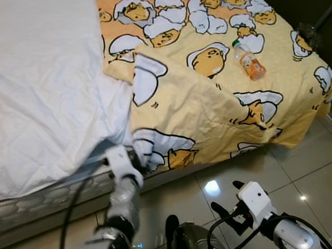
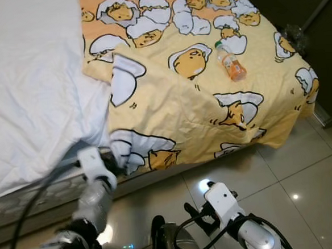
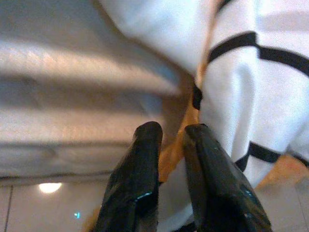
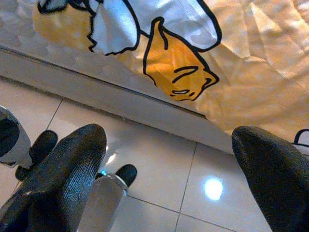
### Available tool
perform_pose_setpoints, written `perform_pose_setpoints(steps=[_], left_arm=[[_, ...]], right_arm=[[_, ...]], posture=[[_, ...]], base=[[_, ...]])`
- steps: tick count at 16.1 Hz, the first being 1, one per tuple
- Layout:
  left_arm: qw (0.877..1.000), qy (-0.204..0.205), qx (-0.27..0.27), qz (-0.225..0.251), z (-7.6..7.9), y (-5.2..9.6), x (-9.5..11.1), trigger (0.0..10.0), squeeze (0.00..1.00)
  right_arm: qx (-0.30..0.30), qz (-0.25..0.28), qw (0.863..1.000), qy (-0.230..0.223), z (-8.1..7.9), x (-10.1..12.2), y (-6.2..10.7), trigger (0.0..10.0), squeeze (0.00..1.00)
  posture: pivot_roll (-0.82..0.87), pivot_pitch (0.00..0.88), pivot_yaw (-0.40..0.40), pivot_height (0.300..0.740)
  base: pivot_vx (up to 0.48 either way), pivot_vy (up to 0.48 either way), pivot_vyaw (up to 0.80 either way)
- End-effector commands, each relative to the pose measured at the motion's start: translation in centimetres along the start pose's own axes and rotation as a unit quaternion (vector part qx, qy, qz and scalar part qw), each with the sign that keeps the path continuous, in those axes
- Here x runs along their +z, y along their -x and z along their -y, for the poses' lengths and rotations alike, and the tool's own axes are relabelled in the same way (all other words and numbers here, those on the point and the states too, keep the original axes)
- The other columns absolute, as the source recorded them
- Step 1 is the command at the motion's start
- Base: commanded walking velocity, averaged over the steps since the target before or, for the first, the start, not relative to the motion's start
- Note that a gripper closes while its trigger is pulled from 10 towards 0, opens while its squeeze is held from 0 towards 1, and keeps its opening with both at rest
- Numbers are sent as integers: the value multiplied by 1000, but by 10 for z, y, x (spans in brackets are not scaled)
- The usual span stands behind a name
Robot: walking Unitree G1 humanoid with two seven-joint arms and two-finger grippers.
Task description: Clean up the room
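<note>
Silver arms (image 1: pixel 122 210) — black cables, white wrists

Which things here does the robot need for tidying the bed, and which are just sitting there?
For the job:
yellow cartoon blanket, hanging over the bed edge
left gripper, pinching that blanket
bottle lying on the blanket

Just there:
white duvet
tiled floor
right gripper, open over the floor

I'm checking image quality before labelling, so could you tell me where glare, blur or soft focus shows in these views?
Left eye view: sharp, with lamp glare spots on the floor tiles. Left wrist view: soft and blurred, left gripper nearly closed on the yellow blanket, one glare spot low on the floor. Right wrist view: right gripper fingers out of focus, blanket print crisp, glare on the tiles.
</note>
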State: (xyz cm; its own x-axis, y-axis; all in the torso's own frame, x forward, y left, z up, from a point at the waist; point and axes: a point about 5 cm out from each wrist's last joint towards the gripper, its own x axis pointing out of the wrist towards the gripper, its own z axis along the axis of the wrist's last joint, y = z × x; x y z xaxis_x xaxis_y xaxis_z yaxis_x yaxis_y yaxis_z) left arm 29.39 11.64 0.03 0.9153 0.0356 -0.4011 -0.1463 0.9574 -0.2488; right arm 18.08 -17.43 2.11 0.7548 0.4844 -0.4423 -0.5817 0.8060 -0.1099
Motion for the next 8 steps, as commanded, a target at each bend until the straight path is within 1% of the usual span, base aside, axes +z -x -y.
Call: perform_pose_setpoints(steps=[1,3,4,5,6,7,8], left_arm=[[1000,-10,-22,2,5,4,-6,0,0],[999,-15,-30,4,7,6,-9,0,0],[999,-23,-22,33,5,6,-1,0,0],[997,-48,-10,67,2,5,9,1843,0],[994,-69,0,87,-1,6,15,10000,0],[987,-97,27,127,-8,9,25,10000,1000],[983,-98,44,148,-15,14,29,10000,1000]], right_arm=[[7,-18,1000,2,1,-6,5,10000,0],[8,-19,1000,2,1,-7,5,10000,0],[8,-18,1000,3,1,-6,4,10000,0],[7,-18,1000,3,1,-6,5,10000,0],[5,-18,1000,3,2,-6,5,10000,0],[4,-20,1000,2,3,-8,7,10000,0],[4,-23,1000,2,3,-9,8,10000,0]], posture=[[-219,220,-143,736],[-218,219,-143,736],[-224,219,-141,736],[-225,219,-141,736],[-226,220,-143,736],[-221,220,-144,736],[-217,223,-144,736]], base=[[0,0,0],[0,0,0],[0,0,0],[0,0,0],[0,0,0],[0,0,0],[0,0,0]])
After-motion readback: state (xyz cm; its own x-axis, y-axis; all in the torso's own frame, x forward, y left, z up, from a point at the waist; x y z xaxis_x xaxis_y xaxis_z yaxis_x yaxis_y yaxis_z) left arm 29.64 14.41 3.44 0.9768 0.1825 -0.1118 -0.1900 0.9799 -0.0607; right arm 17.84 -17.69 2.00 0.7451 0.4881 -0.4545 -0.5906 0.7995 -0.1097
